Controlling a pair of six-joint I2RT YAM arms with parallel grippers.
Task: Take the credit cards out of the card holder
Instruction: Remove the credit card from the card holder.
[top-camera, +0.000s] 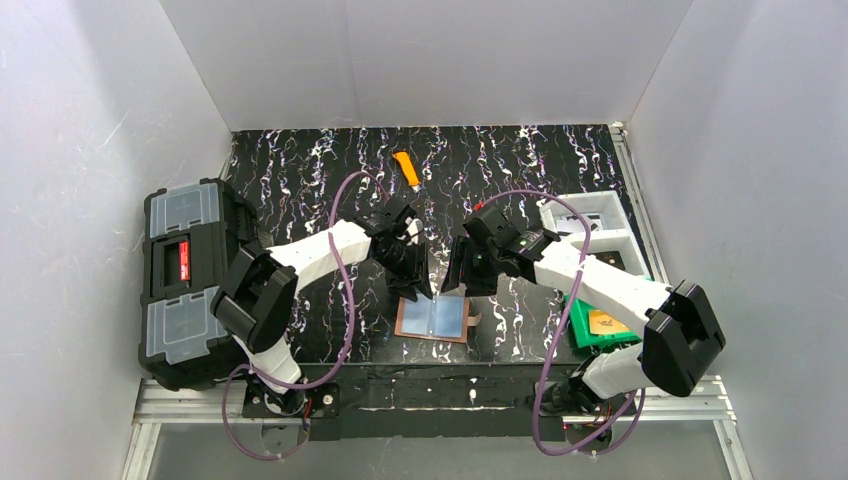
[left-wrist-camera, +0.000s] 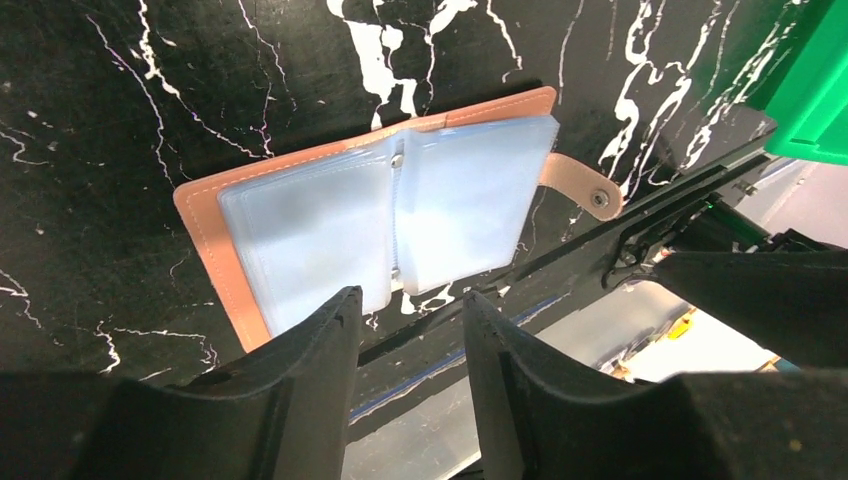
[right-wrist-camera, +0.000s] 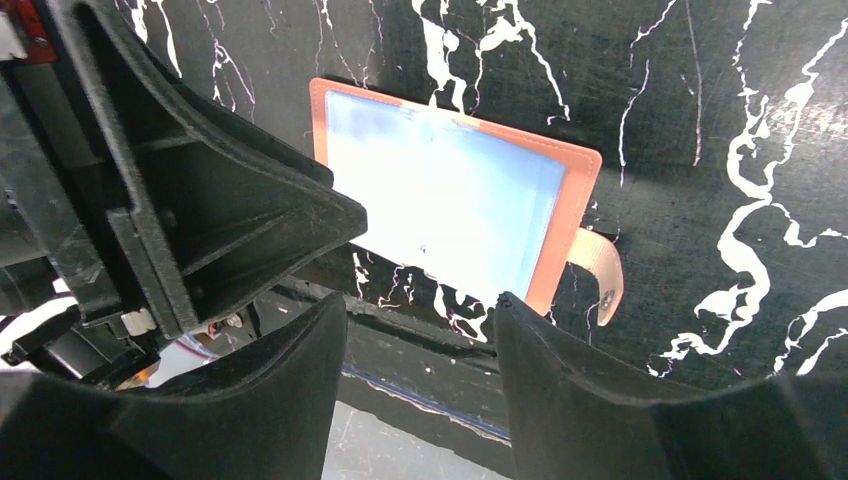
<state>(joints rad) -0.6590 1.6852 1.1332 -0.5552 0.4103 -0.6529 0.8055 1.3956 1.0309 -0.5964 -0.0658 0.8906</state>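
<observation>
The card holder (top-camera: 432, 318) lies open and flat on the tabletop (top-camera: 520, 170), low in the centre of the overhead view, with its long axis running left to right. Both arms hang just above its upper edge. The left fingers (left-wrist-camera: 310, 340) look marginally nearer, over the left page. Left fingers and right fingers (right-wrist-camera: 580, 370) are parted and hold nothing. The holder has a tan cover, a side tab on the right and pale blue sleeves; separate credit cards cannot be made out.

black toolbox (top-camera: 190, 280) left | orange knife (top-camera: 406, 168) far | white tray (top-camera: 586, 199), green bin (top-camera: 581, 337) right
</observation>
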